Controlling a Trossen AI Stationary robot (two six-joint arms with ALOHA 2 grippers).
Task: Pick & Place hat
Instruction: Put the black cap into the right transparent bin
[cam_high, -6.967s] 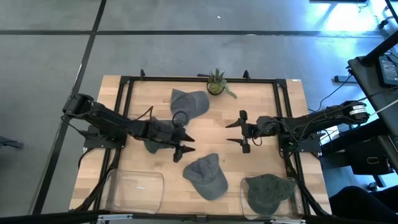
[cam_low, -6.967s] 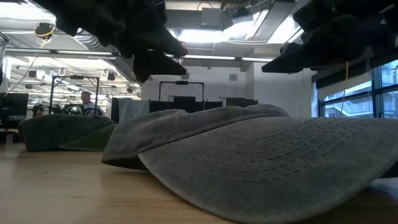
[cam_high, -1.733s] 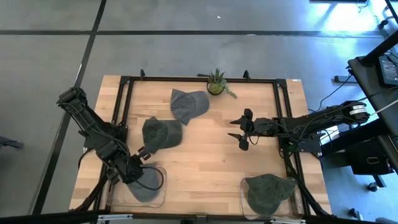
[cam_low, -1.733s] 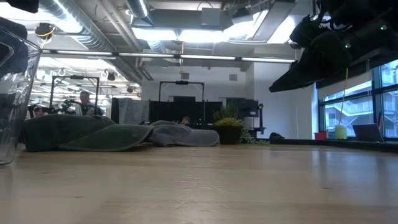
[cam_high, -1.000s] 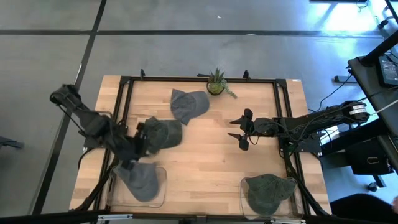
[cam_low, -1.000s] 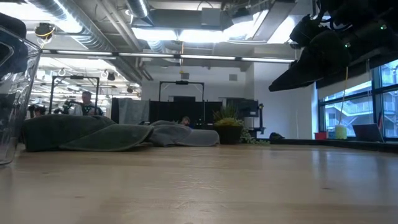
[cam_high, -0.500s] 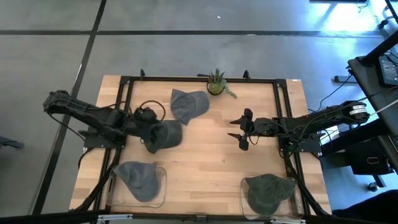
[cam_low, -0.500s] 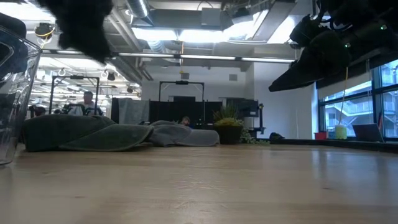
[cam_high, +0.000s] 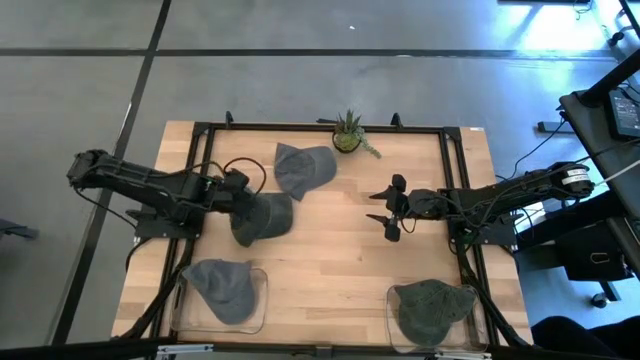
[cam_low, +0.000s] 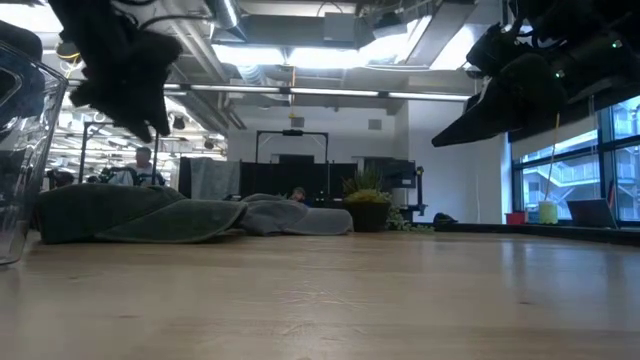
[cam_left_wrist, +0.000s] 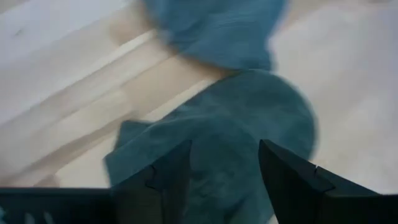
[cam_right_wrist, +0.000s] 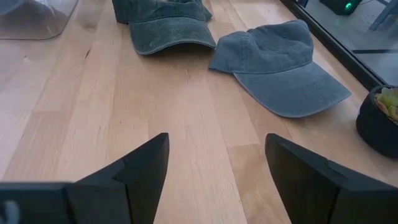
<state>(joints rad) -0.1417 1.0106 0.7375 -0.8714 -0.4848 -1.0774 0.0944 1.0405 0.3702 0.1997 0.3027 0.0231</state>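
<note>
A dark green cap (cam_high: 262, 216) lies crown up on the table left of centre, brim toward the right. My left gripper (cam_left_wrist: 224, 147) hovers open above it, one finger over each side of the crown (cam_left_wrist: 236, 124); in the low view it (cam_low: 125, 75) hangs well clear of the cap (cam_low: 110, 212). A grey cap (cam_high: 303, 168) rests farther back, beside it. My right gripper (cam_high: 386, 210) waits open above the table's right half, with both caps (cam_right_wrist: 165, 23) (cam_right_wrist: 280, 59) ahead of it.
A clear bin at the near left (cam_high: 190, 312) holds a grey cap (cam_high: 222, 290). A clear bin at the near right (cam_high: 392, 318) holds a green cap (cam_high: 432, 306). A small potted plant (cam_high: 347, 134) stands at the far edge. Bare wood lies between the arms.
My left gripper has swung away from the near-left bin toward the far edge and now hangs over the dark green cap. The grey cap stays in that bin.
</note>
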